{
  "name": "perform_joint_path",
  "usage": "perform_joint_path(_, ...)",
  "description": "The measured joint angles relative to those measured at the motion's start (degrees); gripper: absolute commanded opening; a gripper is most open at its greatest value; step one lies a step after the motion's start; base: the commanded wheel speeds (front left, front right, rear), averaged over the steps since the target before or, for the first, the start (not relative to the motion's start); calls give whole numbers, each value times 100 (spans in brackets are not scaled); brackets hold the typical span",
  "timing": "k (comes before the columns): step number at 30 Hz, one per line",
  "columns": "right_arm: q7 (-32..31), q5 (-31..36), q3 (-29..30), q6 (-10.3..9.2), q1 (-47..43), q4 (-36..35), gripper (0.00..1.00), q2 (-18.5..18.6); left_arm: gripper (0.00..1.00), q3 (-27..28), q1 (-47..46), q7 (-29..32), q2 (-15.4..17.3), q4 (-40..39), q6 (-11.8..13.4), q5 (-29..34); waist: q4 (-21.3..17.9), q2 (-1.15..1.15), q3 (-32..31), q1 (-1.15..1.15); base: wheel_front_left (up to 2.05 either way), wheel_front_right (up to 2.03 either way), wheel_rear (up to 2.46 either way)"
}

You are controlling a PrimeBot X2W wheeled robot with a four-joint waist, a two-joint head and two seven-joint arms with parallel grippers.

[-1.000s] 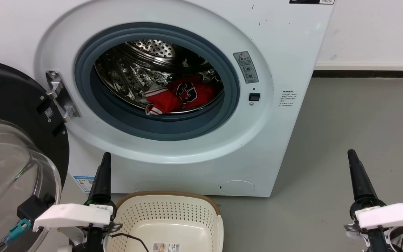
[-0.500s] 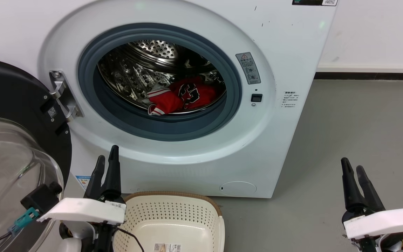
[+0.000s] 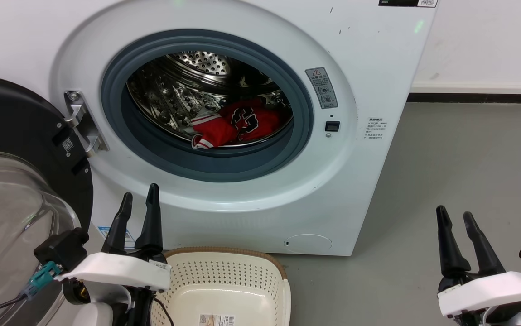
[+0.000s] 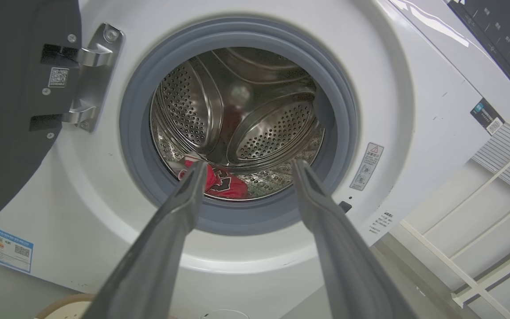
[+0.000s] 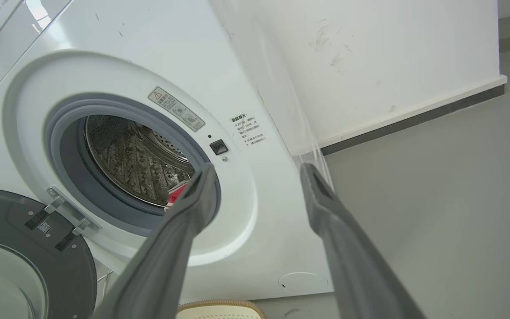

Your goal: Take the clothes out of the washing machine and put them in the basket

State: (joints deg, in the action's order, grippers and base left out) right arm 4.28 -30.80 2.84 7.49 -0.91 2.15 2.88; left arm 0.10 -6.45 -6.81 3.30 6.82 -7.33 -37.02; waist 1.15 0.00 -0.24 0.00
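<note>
Head view: basket [image 3: 224, 276] interior; wrist views, its rim.

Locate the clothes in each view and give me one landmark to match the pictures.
Head view: clothes at centre, low in the drum.
Left wrist view: clothes just below centre, between the fingers, beside the tip on that view's left.
Right wrist view: clothes left of centre, a red scrap beside a fingertip.
Landmark: the warning sticker right of the opening.
</note>
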Motion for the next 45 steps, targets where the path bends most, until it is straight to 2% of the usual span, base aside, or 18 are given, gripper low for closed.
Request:
perform_joint_path(25,67,1641,-63,0,-139,-221,100,1,100,-100,-123,-365,71,400,53,1693,45,0,-38,0,0,0,0)
perform_joint_path(26,46,1891,-63,0,-166,-222,100,1,100,-124,-175,-412,108,476,87,1937,55,0,-39,0,0,0,0)
perform_joint_path(45,15,2797,-76,1,-226,-281,100,1,100,-203,-281,-646,152,798,180,2800,51,0,-47,0,0,0,0)
